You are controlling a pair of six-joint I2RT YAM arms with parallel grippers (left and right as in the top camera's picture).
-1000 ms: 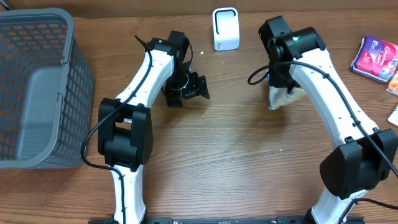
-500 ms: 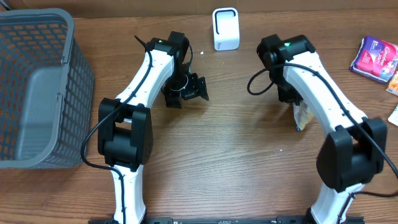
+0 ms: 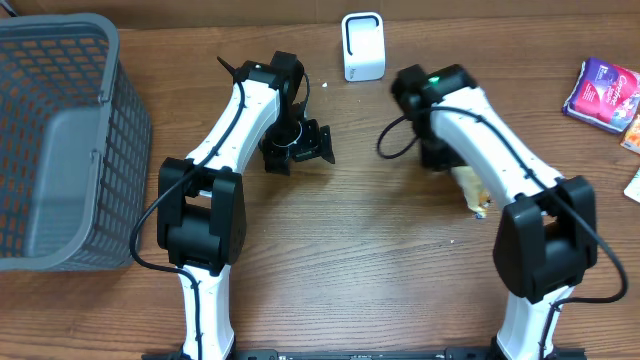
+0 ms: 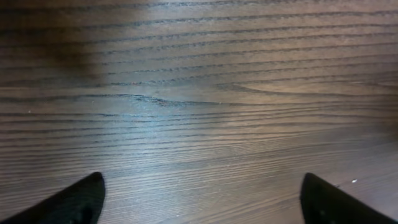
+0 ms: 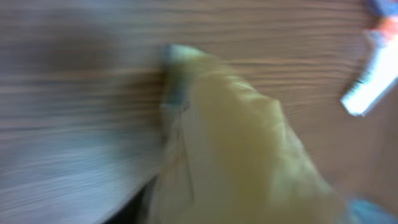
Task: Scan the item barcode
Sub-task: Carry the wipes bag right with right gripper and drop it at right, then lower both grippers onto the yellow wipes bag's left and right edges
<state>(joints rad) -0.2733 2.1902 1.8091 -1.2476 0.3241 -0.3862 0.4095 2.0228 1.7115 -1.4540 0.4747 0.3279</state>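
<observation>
- Yellow pouch (image 3: 470, 190) lies right of the surface's (image 3: 380, 260) middle, partly under the right arm (image 3: 490, 135). It fills the right wrist view (image 5: 249, 143), badly blurred.
- Pouch long axis runs far-to-near, with the near end tipped toward the right edge.
- Scanner (image 3: 363, 45) stands upright at the middle of the far edge. The pouch is well apart from it, toward the near right.
- Right jaws: hidden under the arm overhead and not visible in the wrist blur, so I can't tell if they are grasping the pouch or have let go.
- Left jaws: released, fingertips (image 4: 81, 200) spread wide over bare wood, nothing between them.
- The left arm (image 3: 235, 120) is parked left of centre, well apart from the pouch. The right arm is far nearer, so I judge the scan move is its job.
- Versus a second ago: the pouch was closer to the far edge, bunched under the right wrist. It now sits nearer the near edge and more stretched out.
- The right wrist head has swung toward the scanner side.
- Left arm unchanged.
- Barcode not legible in any view.
</observation>
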